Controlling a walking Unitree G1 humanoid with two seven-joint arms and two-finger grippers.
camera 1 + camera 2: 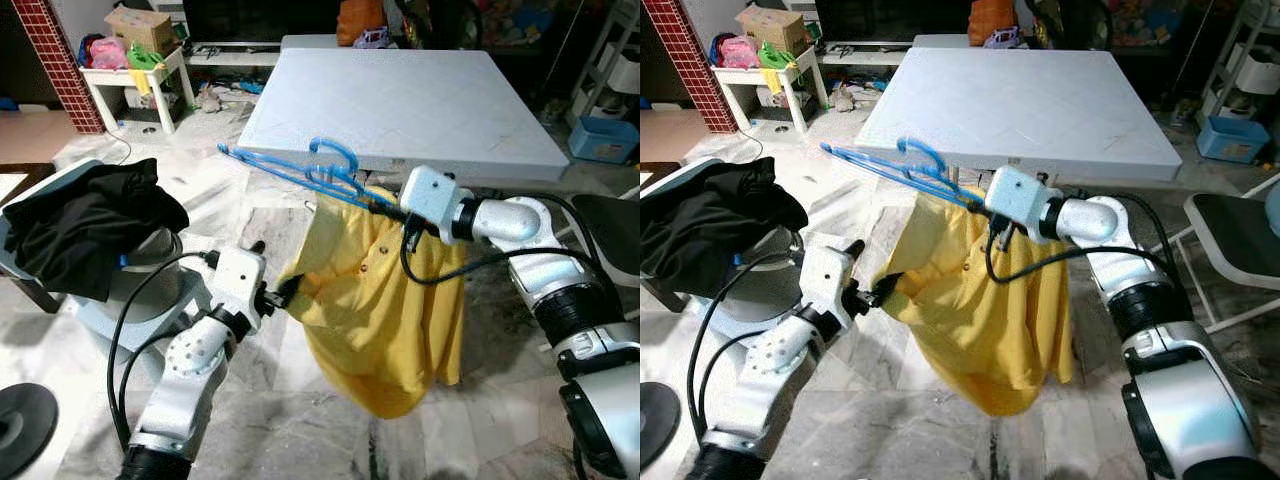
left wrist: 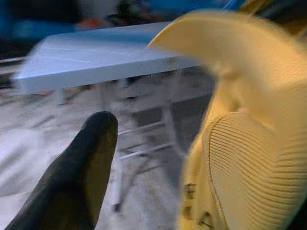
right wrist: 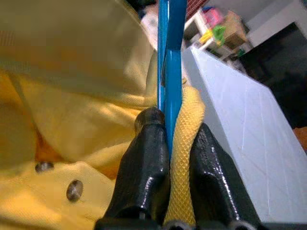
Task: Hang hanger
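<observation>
Right gripper (image 3: 168, 143) jaws clamped on blue hanger (image 1: 300, 170) plus yellow polo shirt (image 1: 375, 300) collar. Left gripper (image 1: 285, 293) jaws pinching shirt edge. Pull shoulder fully over hanger arm; avoid slack.

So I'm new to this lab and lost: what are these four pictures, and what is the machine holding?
It is a humanoid robot with two silver arms. The two wide pictures come from cameras in its head, looking down; the two close-ups come from cameras on its wrists. The right gripper is shut on blue hangers and the collar of a yellow shirt. The left gripper pinches the shirt's side. Behind stands a white table; black clothes lie piled to the robot's left.
</observation>
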